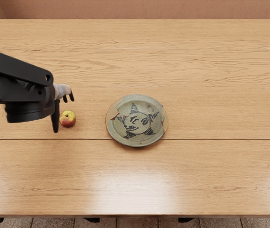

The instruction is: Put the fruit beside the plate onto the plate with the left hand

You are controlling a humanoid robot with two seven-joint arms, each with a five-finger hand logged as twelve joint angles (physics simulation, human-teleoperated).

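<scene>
At the far left of the table [196, 171] the left arm [16, 88] comes in from the picture's edge, a bulky black forearm lying over the wood at a slight downward slant. Its left hand [60, 92] sits at the end of it, pale grey at the palm and dark at the tips, with the fingers [55, 121] loosely spread and holding nothing. Two short tips curl out to the right, while one long dark digit points straight down toward the near edge. Just to the right of that long digit lies the fruit [68, 118], a small yellow-red apple resting on the bare wood. It is very close to the digit, though whether the two touch cannot be told. Further right, near the apple but clearly apart from it, stands the plate [111, 124] – round, grey-green, with a dark painted face and star-like points in its middle – flat on the table with nothing on it.
</scene>
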